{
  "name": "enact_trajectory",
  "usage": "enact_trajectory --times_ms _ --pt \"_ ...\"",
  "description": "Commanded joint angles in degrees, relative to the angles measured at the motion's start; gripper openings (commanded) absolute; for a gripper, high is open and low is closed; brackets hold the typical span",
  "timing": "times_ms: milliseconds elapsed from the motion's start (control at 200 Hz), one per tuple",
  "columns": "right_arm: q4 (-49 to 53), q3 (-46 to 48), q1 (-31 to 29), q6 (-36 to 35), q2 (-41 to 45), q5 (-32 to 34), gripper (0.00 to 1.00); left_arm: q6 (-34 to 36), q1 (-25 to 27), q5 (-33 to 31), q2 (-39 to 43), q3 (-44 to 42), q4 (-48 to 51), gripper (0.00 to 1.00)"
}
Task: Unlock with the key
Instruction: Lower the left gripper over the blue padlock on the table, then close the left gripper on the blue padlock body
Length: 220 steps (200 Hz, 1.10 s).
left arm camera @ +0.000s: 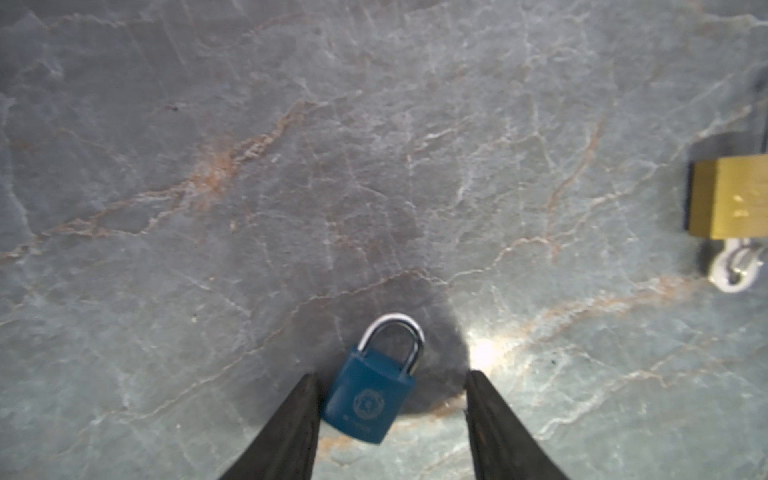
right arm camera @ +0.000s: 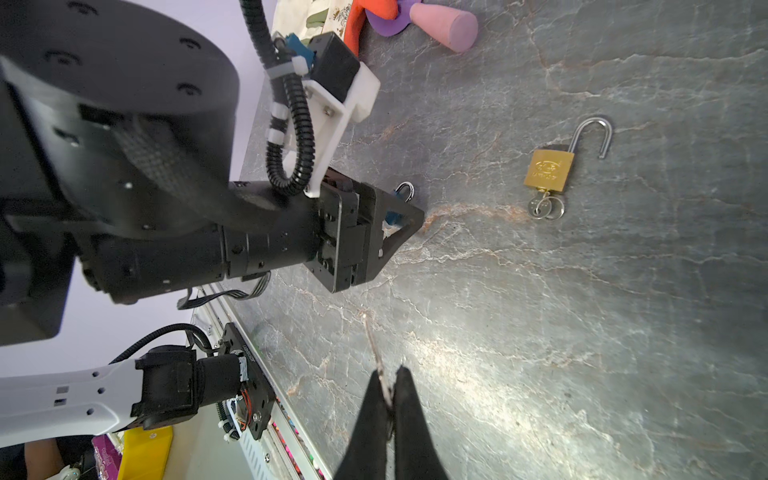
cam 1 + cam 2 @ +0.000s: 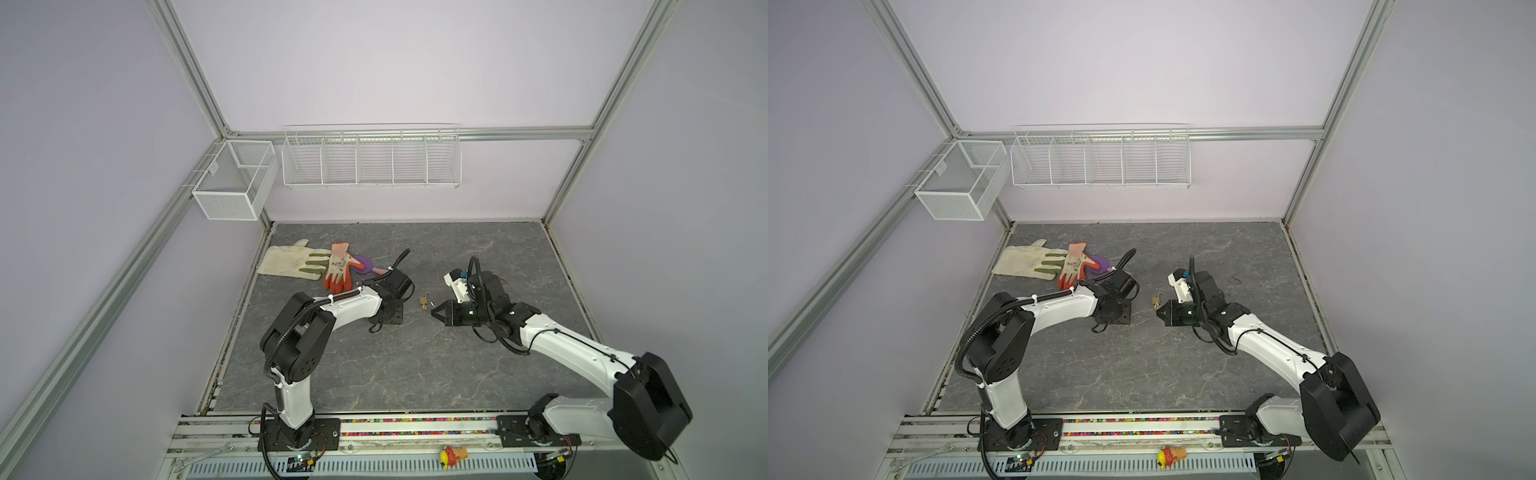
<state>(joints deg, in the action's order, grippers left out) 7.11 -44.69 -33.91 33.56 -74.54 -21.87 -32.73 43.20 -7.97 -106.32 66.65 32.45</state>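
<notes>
1. The left hand [image 1: 390,373] points down at the grey stone-patterned surface [image 3: 415,374] with its fingers apart.
2. A blue padlock [image 1: 370,399] lies flat on the surface between those fingers, its shackle closed. Its body sits close against one finger and a clear gap separates it from the other, so the hand is not clamped on it. Whether it touches the nearer finger cannot be told.
3. From the right wrist view, only the blue padlock's shackle and a sliver of its body [image 2: 392,216] show behind the left hand.
4. The right hand [image 2: 388,372] has its fingers pressed together on a thin silvery key [image 2: 376,353], seen edge-on and sticking out past the fingertips.
5. In both top views the right hand [image 3: 434,309] lies low over the middle of the surface and points toward the left arm.
6. A brass padlock [image 2: 548,171] lies flat on the surface between the two hands, nearer the right one [image 3: 1159,312]. Its shackle is swung open, and a single key with a small ring sits in its base.
7. Along the far left of the surface lie a cream work glove [image 3: 286,259], an orange-palmed glove [image 3: 340,270] partly over it, and a purple toy [image 3: 366,262] just beside them.
8. A white wire rack [image 3: 370,158] and a mesh basket [image 3: 232,183] hang on the walls.
</notes>
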Motion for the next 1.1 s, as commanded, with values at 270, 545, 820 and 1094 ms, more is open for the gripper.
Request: enact_trajectory --times_ms 270,545,820,1094 --pt "0.7 -0.6 -0.4 -1.3 -0.1 0.3 0.06 -6.3 2.2 -7.5 -2.5 2.4 5.5 0.48" --pt "0.2 -0.6 -0.3 -1.6 -0.5 0.0 0.06 -10.2 2.2 -7.8 -2.7 2.6 3.4 0.45" --pt "0.7 -0.6 -0.2 -2.3 -0.3 0.1 0.06 -12.7 2.2 -13.2 -0.8 1.2 5.9 0.41" --pt "-0.3 -0.8 -0.2 -1.8 -1.6 -0.5 0.06 -13.2 2.2 -11.0 -0.4 0.0 6.0 0.41"
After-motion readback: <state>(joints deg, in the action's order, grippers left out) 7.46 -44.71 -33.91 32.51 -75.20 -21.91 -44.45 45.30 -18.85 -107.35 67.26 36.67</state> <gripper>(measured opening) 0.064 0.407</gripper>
